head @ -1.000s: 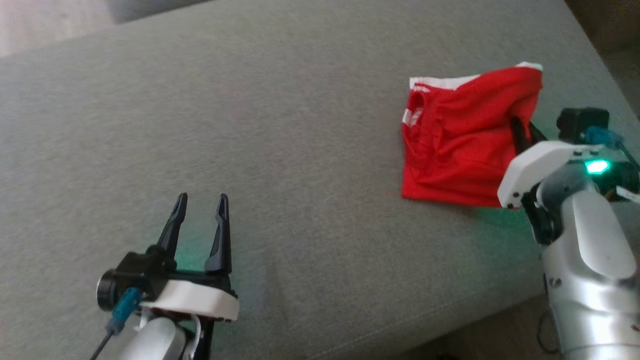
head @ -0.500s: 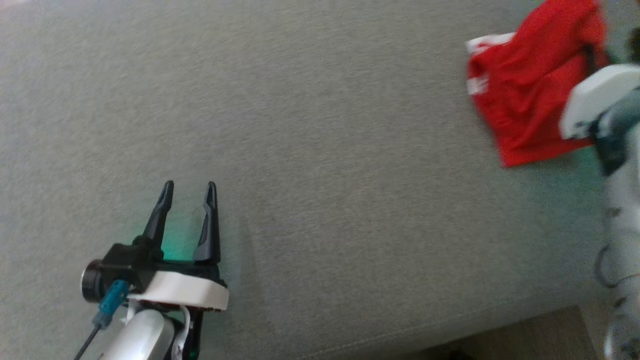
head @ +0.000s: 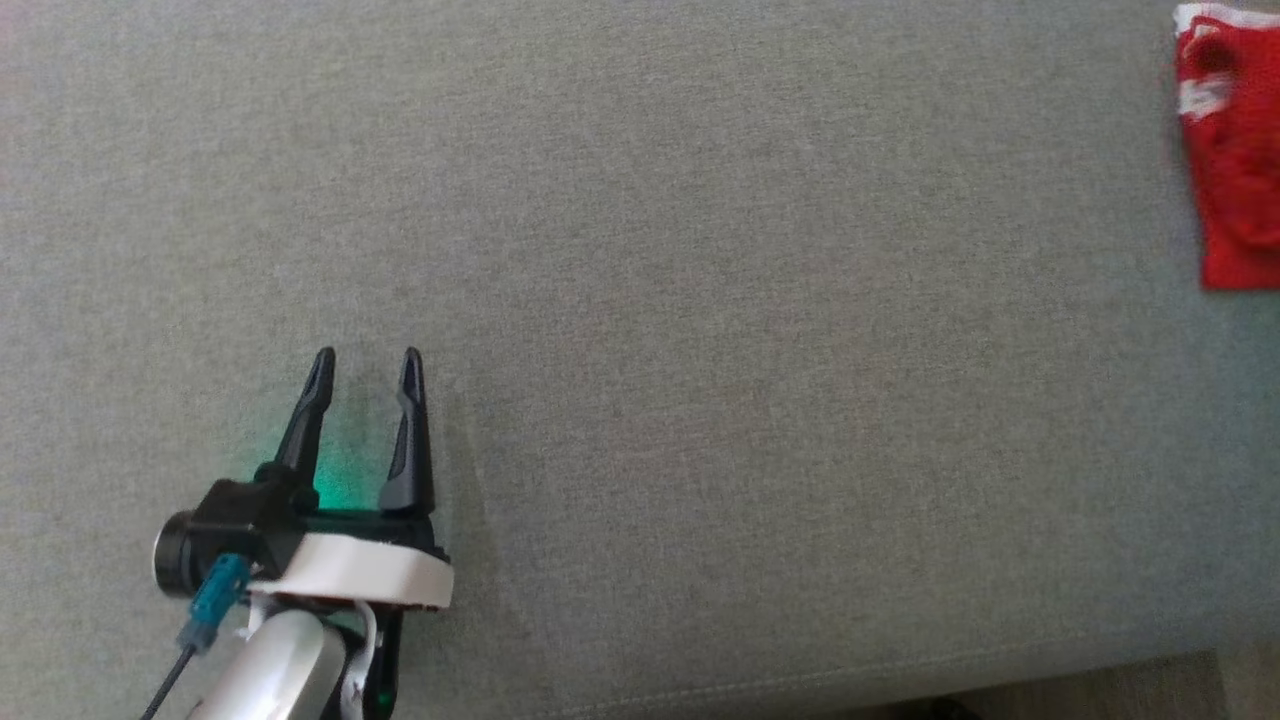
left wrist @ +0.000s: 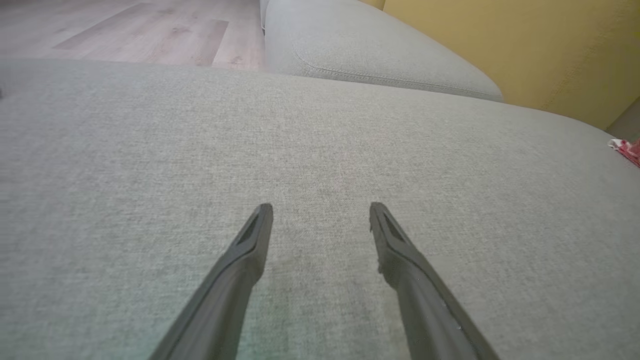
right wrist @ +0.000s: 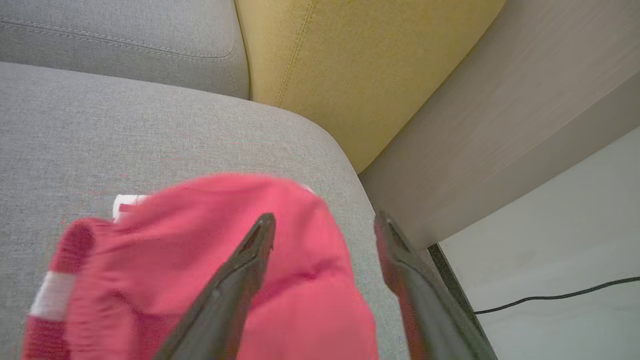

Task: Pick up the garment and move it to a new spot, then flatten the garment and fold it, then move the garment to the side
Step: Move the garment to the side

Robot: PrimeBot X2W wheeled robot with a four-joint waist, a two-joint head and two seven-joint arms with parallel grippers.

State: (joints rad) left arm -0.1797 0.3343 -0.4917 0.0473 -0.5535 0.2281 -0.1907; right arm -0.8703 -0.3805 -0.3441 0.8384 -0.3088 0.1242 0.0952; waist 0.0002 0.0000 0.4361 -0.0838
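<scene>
Grey sofa, yellow backrest, bare floors.
In the left wrist view a broad grey seat cushion (head: 700, 300) spread out, with a second grey cushion (left wrist: 370, 50) at twelve o'clock, a yellow cushion (right wrist: 360, 65) at one o'clock and wood flooring (left wrist: 135, 30) at eleven. In the right wrist view a black cable (right wrist: 550, 295) lay at four o'clock.

Garment (head: 1235, 150): cropped by head view's right edge. Left wrist view: sliver, too small to read. Right wrist view: blurred, bottom-cropped, part hidden behind right gripper (right wrist: 324, 218) fingers.
</scene>
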